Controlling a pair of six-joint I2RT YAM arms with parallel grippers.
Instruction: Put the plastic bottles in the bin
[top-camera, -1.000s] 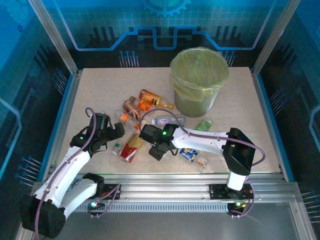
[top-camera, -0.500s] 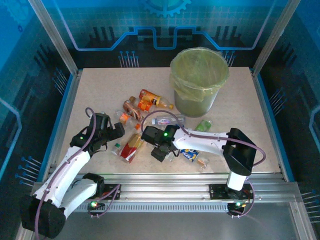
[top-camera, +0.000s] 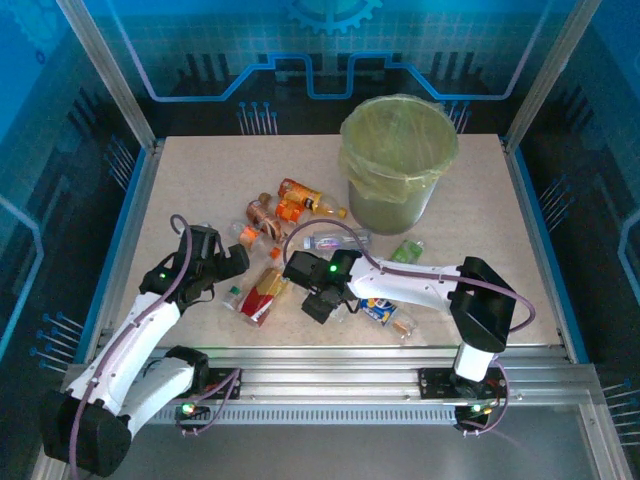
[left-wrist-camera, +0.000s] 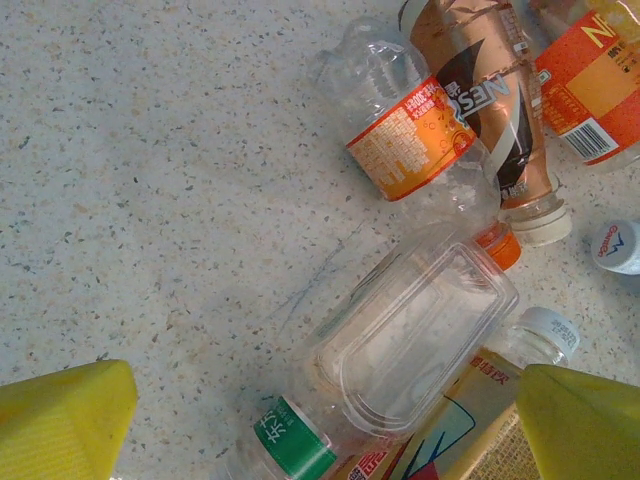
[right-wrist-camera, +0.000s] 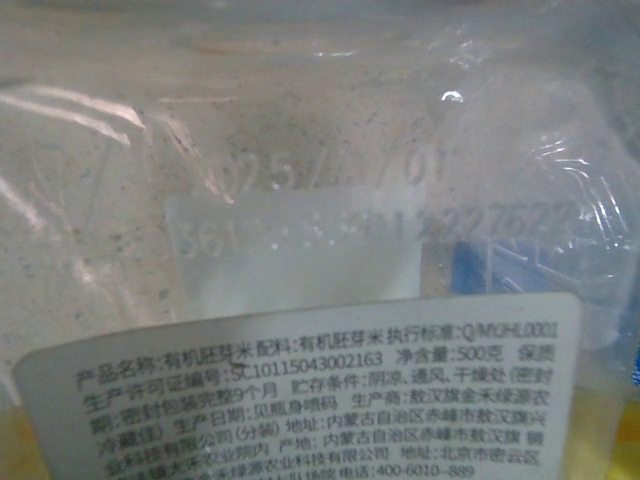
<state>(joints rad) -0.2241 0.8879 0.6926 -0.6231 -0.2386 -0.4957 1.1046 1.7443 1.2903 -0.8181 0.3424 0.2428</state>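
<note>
Top view first. The bin (top-camera: 398, 165) stands at the far side of the table (top-camera: 200, 180), right of middle, and the bottles (top-camera: 300, 205) lie scattered on the tabletop in front of it and to its left. The left gripper (top-camera: 235, 267) sits at the left edge of the pile, just beside a red-and-yellow bottle (top-camera: 262, 295). The right gripper (top-camera: 315, 302) is low in the middle of the pile, between that bottle and a blue-label bottle (top-camera: 380, 310). From up here I cannot tell whether its fingers are parted or clamped.

Over to the left wrist. The left gripper (left-wrist-camera: 320, 430) has its yellow fingers (left-wrist-camera: 60, 420) spread wide, grasping nothing. A flattened clear bottle (left-wrist-camera: 400, 350) with a green band lies right in the gap between them, slanting away from the camera. The red-and-yellow bottle (left-wrist-camera: 470, 400) lies alongside it, below the right finger. Beyond the fingers lie an orange-label bottle (left-wrist-camera: 410, 140) and a brown bottle (left-wrist-camera: 490, 90), side by side and touching.

Right wrist now. Clear plastic with a white printed label (right-wrist-camera: 300, 400) is pressed up close to the lens. The fingers cannot be made out, so the grip remains unclear.
</note>
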